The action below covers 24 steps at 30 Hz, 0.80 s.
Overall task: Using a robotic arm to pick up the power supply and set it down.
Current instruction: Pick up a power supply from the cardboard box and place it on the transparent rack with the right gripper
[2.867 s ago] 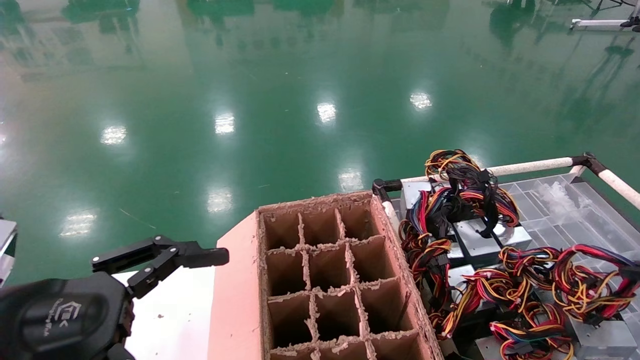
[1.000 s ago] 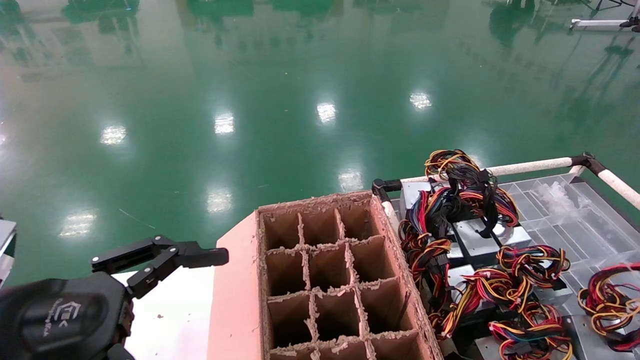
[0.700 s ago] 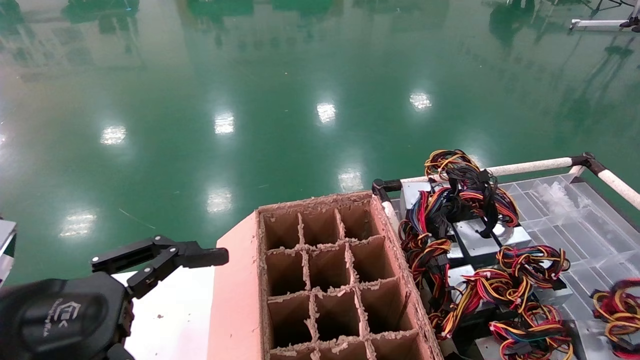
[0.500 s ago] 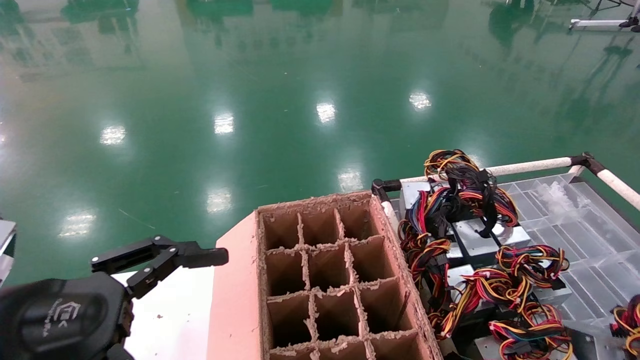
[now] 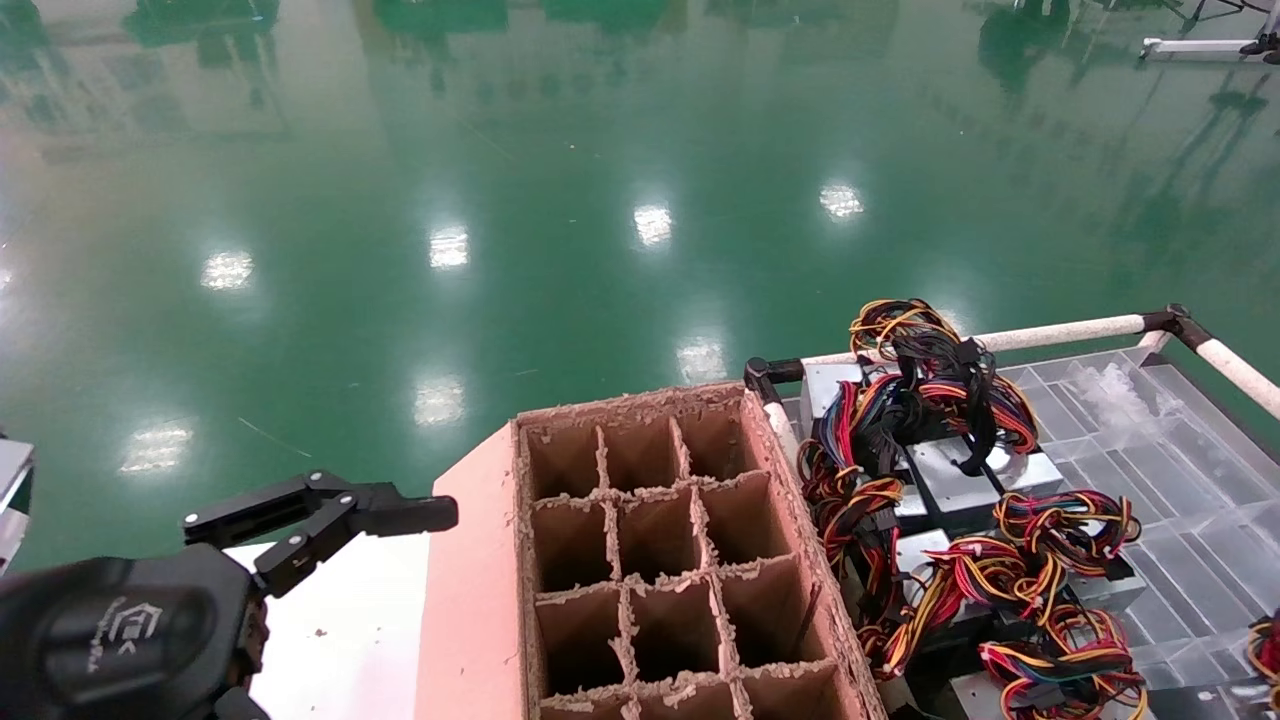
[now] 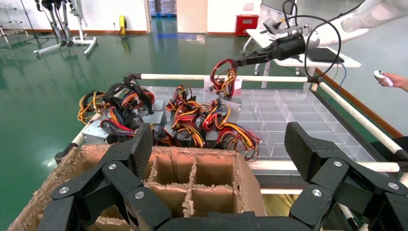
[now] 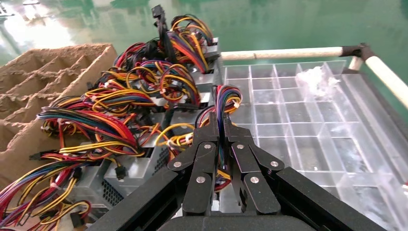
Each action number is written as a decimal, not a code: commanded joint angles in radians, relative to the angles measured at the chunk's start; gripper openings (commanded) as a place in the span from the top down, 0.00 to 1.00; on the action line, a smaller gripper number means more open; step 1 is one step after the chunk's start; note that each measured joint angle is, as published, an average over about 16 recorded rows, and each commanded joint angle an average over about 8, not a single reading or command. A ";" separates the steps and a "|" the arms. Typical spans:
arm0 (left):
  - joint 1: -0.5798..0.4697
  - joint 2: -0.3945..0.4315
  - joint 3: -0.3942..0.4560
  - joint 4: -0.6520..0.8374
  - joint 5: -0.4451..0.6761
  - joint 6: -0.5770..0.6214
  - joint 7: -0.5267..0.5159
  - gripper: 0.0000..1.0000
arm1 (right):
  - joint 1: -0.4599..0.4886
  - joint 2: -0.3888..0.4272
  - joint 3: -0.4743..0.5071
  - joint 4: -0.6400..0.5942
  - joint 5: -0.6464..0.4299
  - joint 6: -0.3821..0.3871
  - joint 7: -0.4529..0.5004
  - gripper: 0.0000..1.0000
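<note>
Head view: the left gripper [image 5: 330, 520] hangs at the lower left above a white surface [image 5: 340, 640], its fingers [image 5: 400, 514] spread and holding nothing; beside it stands a pink cardboard box [image 5: 660, 560] divided into cells. To the right of the box, a clear sectioned tray [image 5: 1150, 450] framed by white rails [image 5: 1060, 332] carries several grey boxes [image 5: 960, 478] under tangled coloured wires [image 5: 930, 380]; only a small loop of wire [image 5: 1265, 650] shows at the far right edge, and the right arm itself lies outside this view. Left wrist view: the left gripper [image 6: 221, 159], fingers [image 6: 137, 149] wide apart, faces the cardboard box [image 6: 202, 168] and the tray [image 6: 288, 115] beyond it; farther off, the right gripper [image 6: 243, 60] holds a loop of red and yellow wires [image 6: 223, 77], below which the power supply [image 6: 231, 102] sits among the other boxes on the tray. Right wrist view: the right gripper [image 7: 221, 126] has its fingers [image 7: 209, 139] pressed together on the power supply's wire bundle [image 7: 228, 98], above the tray [image 7: 308, 120]; the power supply's metal body is hidden behind the gripper here, with the remaining boxes and their wires [image 7: 130, 101] alongside.
</note>
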 commanded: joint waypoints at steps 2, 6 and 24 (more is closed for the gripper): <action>0.000 0.000 0.000 0.000 0.000 0.000 0.000 0.00 | 0.031 0.009 -0.007 0.019 -0.029 0.015 0.003 1.00; 0.000 0.000 0.000 0.000 0.000 0.000 0.000 0.00 | 0.094 0.011 -0.024 0.058 -0.094 0.057 0.008 0.68; 0.000 0.000 0.000 0.000 0.000 0.000 0.000 0.00 | 0.159 0.019 -0.038 0.111 -0.159 0.098 0.022 0.00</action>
